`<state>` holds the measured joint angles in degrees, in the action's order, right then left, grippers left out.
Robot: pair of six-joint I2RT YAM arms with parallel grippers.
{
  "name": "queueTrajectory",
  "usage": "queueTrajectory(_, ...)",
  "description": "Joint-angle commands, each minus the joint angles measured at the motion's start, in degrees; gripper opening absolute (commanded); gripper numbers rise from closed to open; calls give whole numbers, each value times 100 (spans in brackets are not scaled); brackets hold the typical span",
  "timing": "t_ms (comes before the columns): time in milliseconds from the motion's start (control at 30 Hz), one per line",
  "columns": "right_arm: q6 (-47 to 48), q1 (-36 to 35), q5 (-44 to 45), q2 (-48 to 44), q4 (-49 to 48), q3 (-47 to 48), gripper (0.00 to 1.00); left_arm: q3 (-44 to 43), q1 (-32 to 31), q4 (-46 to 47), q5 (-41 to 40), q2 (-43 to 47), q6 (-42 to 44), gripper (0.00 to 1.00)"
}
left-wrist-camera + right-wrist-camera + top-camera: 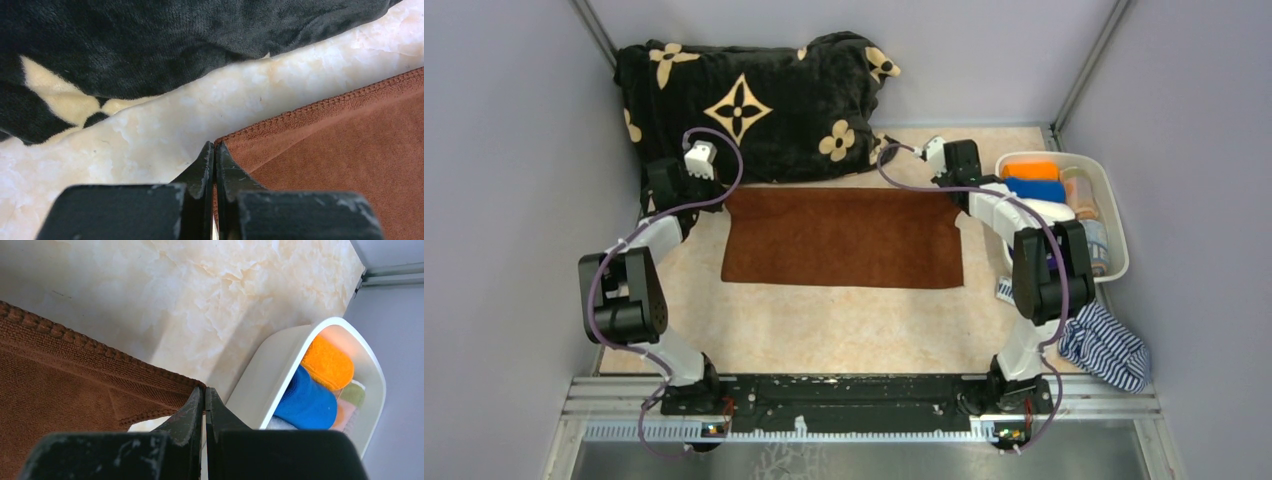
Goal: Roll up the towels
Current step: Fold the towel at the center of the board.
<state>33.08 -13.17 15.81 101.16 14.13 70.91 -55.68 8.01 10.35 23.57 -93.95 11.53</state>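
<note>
Brown towel [842, 238] lies flat, far corners pinched in left jaws and right jaws.

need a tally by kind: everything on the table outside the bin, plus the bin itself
flat brown terry towel: 1
black plush blanket with beige flowers: 1
crumpled navy-and-white striped cloth: 1
white plastic bin holding rolled towels: 1
small pale patterned piece beside the bin, mostly hidden: 1, kind unclear
total: 5
</note>
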Motion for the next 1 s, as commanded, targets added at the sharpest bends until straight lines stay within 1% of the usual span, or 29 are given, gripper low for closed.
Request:
queueTrajectory(0, 105, 77, 113, -226, -156, 140, 0, 17, 45, 145, -142, 298, 314, 3)
queueTrajectory(100, 45, 77, 96, -553, -143, -242, 0, 312, 58, 90, -355, 618, 392, 2)
queueTrajectory(233, -21, 71, -25, -1129, -102, -802, 0, 711, 76, 157, -412, 1066, 357, 2)
queueTrajectory(400, -89, 70, -33, -1628, -51, -1326, 0, 1056, 71, -5, -397, 1401, 212, 2)
queueTrajectory(533, -262, 69, -255, -1983, 83, -1591, 0, 1411, 73, -39, -418, 1606, 12, 2)
queueTrajectory(733, -546, -23, -658, -2290, 346, -1956, 0, 1716, 80, -216, -561, 1804, -196, 1)
queueTrajectory(967, -858, -93, -769, -2400, 760, -2120, 0, 1885, 71, -482, -744, 2139, -341, 1)
